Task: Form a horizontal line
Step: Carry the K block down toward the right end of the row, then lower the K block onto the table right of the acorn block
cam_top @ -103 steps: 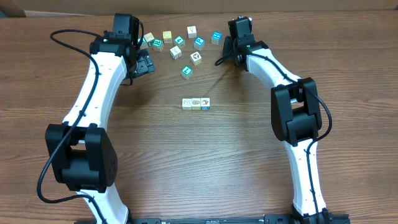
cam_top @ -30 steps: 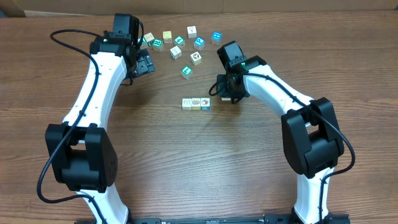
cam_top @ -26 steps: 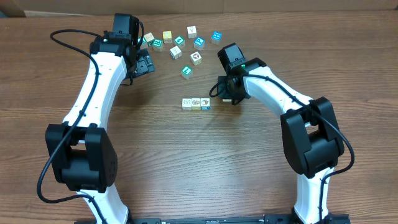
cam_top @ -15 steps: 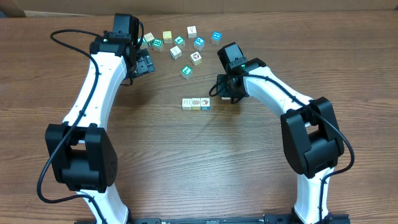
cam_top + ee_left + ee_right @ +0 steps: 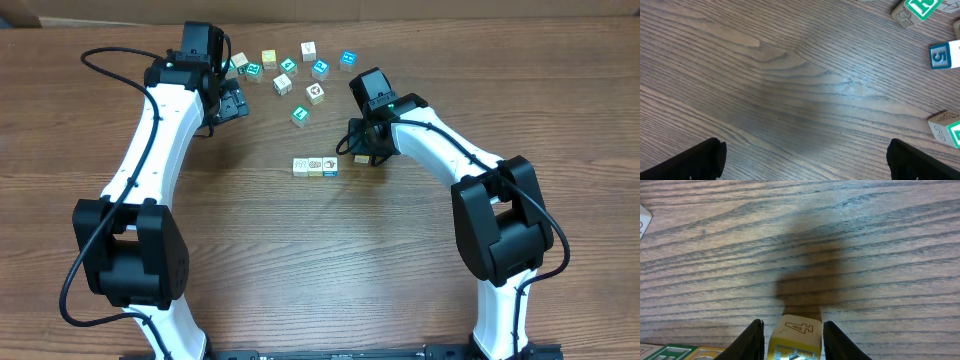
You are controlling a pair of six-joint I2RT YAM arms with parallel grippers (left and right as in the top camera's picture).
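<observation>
Right arm has swung down from the scatter of loose teal, white and yellow cubes [image 5: 300, 70] at the far edge and now hangs low by the right end of the row of three small picture cubes [image 5: 315, 166] in the middle of the brown wood-grain counter [image 5: 300, 260]. Between the jaws of the right gripper [image 5: 793, 339] sits a yellow-edged wooden cube stamped with a 4 [image 5: 801, 327], down at counter level, near the row's end but not yet touching it. The jaws stand narrowly apart on either side of it. A sliver of gap shows on one side, so I cannot tell whether the grip still bites. The left gripper [image 5: 805, 162] is spread wide over bare wood, holding nothing.

Such a cube is probably light, rigid and smooth-faced, so it should slide or twist easily. It is best pinched on two opposite flat faces, squarely, with the faces parallel to the row.
</observation>
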